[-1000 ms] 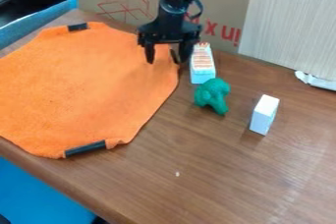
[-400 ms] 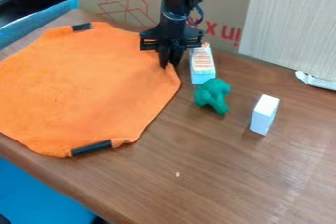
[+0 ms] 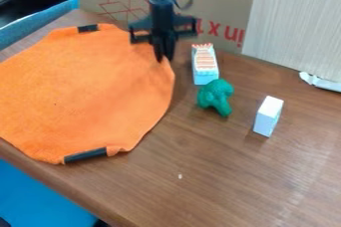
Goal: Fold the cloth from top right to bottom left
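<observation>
My gripper is shut on the top right edge of the orange cloth, beside the cardboard at the back. The cloth lies spread over the left half of the table, and its held edge is slightly raised and bunched at the fingertips. Dark strips mark the cloth at its top edge and its bottom edge.
A green broccoli-shaped toy stands right of the cloth, with a white and orange box behind it. Farther right is a small white block. Cardboard and a pale panel border the back.
The gripper's fingers, spread apart one second ago, have closed on the cloth's edge. Since then the gripper has shifted left and slightly up, drawing that edge inward.
</observation>
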Robot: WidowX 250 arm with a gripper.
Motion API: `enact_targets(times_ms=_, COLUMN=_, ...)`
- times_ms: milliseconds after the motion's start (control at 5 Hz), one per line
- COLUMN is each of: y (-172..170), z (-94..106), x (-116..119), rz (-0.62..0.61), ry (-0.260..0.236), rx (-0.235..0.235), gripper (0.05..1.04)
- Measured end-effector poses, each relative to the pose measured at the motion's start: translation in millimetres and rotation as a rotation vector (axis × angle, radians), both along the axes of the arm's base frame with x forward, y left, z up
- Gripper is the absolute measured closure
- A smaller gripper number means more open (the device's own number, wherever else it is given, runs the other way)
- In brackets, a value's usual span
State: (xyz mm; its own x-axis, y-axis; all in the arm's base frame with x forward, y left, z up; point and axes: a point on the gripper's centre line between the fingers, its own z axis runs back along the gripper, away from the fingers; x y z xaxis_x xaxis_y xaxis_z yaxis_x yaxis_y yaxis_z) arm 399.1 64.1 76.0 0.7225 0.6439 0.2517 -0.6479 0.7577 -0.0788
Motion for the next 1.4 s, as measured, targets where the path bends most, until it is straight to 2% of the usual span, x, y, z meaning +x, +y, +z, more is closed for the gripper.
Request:
enact_targets(times_ms=200, y=8.6, z=23.2, x=-15.3, rz=-0.024, ry=-0.034, rx=-0.070, gripper=1.019)
enact_targets(times_ms=400, y=24.3, z=44.3, x=-34.5, rz=-0.041, ry=-0.065, rx=-0.120, gripper=1.020)
enact_targets(times_ms=600, y=38.1, z=52.7, x=-53.5, rz=-0.067, ry=-0.056, rx=-0.128, gripper=1.020)
enact_targets(times_ms=1000, y=71.9, z=65.6, x=-99.3, rz=-0.073, ry=-0.040, rx=-0.108, gripper=1.020)
enact_targets(times_ms=1400, y=104.6, z=75.3, x=-128.5, rz=-0.056, ry=-0.032, rx=-0.132, gripper=1.020)
